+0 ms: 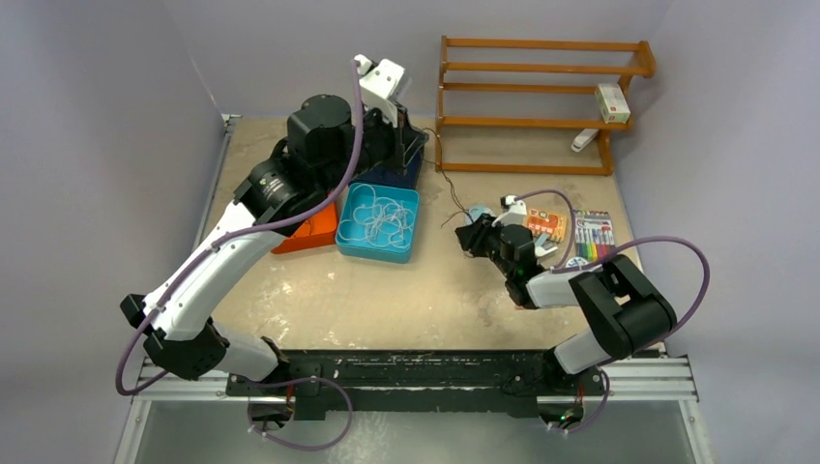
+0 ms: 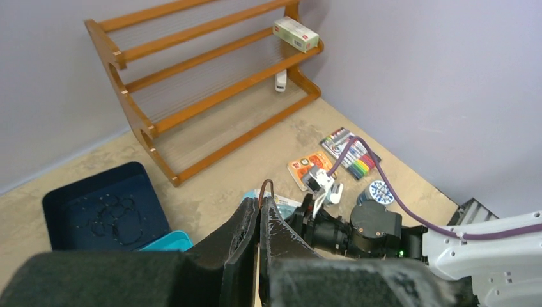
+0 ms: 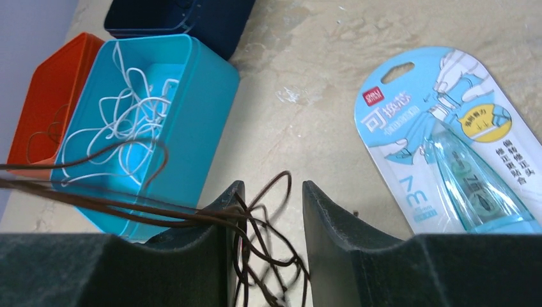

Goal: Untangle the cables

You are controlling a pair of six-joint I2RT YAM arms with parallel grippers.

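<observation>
A thin brown cable (image 1: pixel 447 184) runs from my left gripper (image 1: pixel 418 135), above the dark blue tray, down to my right gripper (image 1: pixel 471 232). In the left wrist view my left gripper (image 2: pixel 262 201) is shut on a loop of this cable (image 2: pixel 266 187). In the right wrist view my right gripper (image 3: pixel 273 185) is open. Brown cable strands (image 3: pixel 156 208) drape over its left finger and hang tangled between the jaws, above the table. White cables (image 3: pixel 131 115) lie coiled in the teal tray (image 1: pixel 350 237). Dark cables (image 2: pixel 112 214) lie in the dark blue tray (image 2: pixel 64 198).
An orange tray (image 3: pixel 45 96) holding a brown cable sits left of the teal tray. A blue correction-tape pack (image 3: pixel 447 141) lies right of my right gripper. A wooden rack (image 1: pixel 541 97) stands at the back right. Markers (image 1: pixel 592 235) and a card lie at the right.
</observation>
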